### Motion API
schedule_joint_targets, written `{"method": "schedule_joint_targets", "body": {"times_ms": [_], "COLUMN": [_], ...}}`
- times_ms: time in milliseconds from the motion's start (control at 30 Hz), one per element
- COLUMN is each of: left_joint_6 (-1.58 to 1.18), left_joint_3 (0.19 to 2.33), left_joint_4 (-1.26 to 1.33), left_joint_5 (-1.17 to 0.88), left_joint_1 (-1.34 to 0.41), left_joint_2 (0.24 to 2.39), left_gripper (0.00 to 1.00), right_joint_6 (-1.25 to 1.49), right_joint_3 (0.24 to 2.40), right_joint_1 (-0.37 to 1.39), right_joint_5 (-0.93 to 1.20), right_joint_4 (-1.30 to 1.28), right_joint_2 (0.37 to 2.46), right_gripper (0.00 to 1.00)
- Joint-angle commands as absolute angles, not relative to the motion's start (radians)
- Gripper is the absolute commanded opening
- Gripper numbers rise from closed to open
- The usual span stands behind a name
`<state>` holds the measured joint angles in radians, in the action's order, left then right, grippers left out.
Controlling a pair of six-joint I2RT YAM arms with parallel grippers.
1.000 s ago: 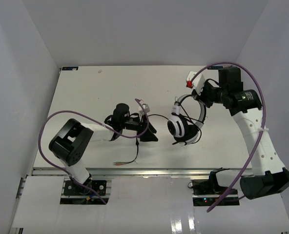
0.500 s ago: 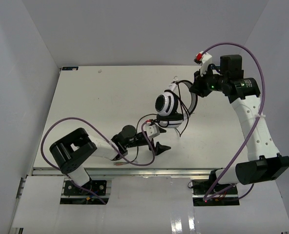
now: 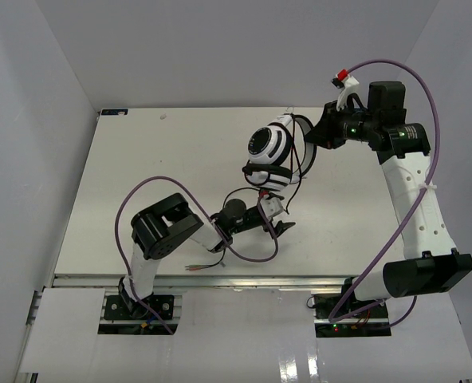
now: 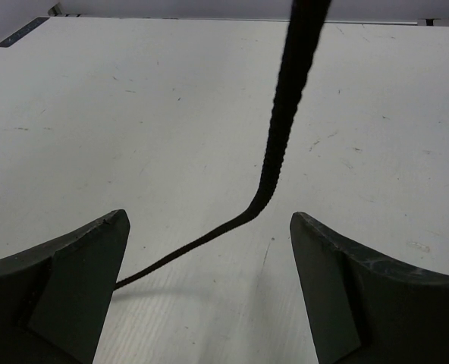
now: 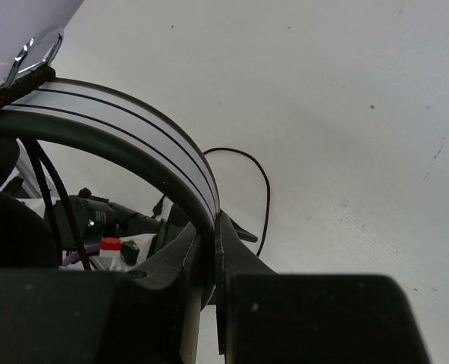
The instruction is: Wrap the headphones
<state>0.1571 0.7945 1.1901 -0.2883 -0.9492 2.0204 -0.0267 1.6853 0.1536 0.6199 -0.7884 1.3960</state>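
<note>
The right gripper [image 3: 314,137] is clamping the stiff headband [image 5: 133,121], holding the light headphones [image 3: 269,150] above the table [image 3: 156,159], while the left gripper [image 3: 280,226] is straddling the thin, limp cable [image 4: 284,129] with jaws apart, probably the best place for pinching.

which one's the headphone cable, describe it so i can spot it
Find the white headphones held up by the right arm's fingers. Their cable hangs down and passes between the left arm's open fingers. It is thin and black; the arms' own cables are thick and purple.
</note>
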Motion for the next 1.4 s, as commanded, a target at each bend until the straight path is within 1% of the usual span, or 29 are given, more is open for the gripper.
{"method": "schedule_joint_targets", "body": {"times_ms": [0,100,133,200,267,300,333,367,400,433,567,700,867,933,1100,1200,1367], "left_joint_6": [0.144,0.141,0.133,0.135,0.133,0.132,0.125,0.120,0.108,0.094,0.040,-0.005,-0.006,0.030,0.111,0.148,0.188], "left_joint_3": [0.866,0.930,0.948,0.963,0.960,0.955,0.940,0.925,0.898,0.874,0.798,0.721,0.607,0.581,0.553,0.531,0.568], "left_joint_4": [1.255,1.202,1.197,1.197,1.202,1.200,1.207,1.215,1.230,1.245,1.258,1.235,1.216,1.153,0.990,0.943,0.830], "left_joint_5": [-0.281,-0.236,-0.219,-0.199,-0.182,-0.177,-0.163,-0.160,-0.165,-0.171,-0.242,-0.366,-0.455,-0.500,-0.600,-0.571,-0.615], "left_joint_1": [-0.965,-0.969,-0.969,-0.968,-0.966,-0.965,-0.961,-0.955,-0.950,-0.943,-0.905,-0.848,-0.780,-0.773,-0.772,-0.759,-0.708], "left_joint_2": [2.046,2.108,2.116,2.148,2.157,2.160,2.159,2.151,2.144,2.130,2.045,1.934,1.775,1.686,1.547,1.487,1.544], "left_gripper": [0.98,0.94,0.90,0.77,0.58,0.45,0.23,0.10,0.03,0.00,0.00,0.00,0.00,0.00,0.00,0.00,0.00], "right_joint_6": [0.094,0.124,0.131,0.136,0.140,0.140,0.140,0.138,0.135,0.130,0.099,0.027,-0.028,-0.032,-0.023,-0.031,-0.038], "right_joint_3": [1.743,1.735,1.733,1.733,1.730,1.732,1.733,1.733,1.735,1.737,1.730,1.716,1.709,1.714,1.709,1.700,1.691], "right_joint_1": [0.127,0.105,0.095,0.072,0.063,0.058,0.051,0.048,0.047,0.046,0.046,0.046,0.046,0.046,0.046,0.044,0.044], "right_joint_5": [0.744,0.802,0.813,0.825,0.832,0.836,0.838,0.838,0.832,0.826,0.790,0.773,0.664,0.624,0.557,0.564,0.706], "right_joint_4": [-0.710,-0.694,-0.691,-0.689,-0.686,-0.686,-0.686,-0.687,-0.687,-0.687,-0.693,-0.726,-0.735,-0.733,-0.705,-0.704,-0.704], "right_joint_2": [1.394,1.394,1.392,1.386,1.385,1.384,1.382,1.383,1.384,1.384,1.387,1.386,1.361,1.362,1.381,1.385,1.350], "right_gripper": [0.08,0.08,0.08,0.08,0.08,0.08,0.08,0.08,0.08,0.08,0.08,0.08,0.08,0.08,0.08,0.08,0.08]}}
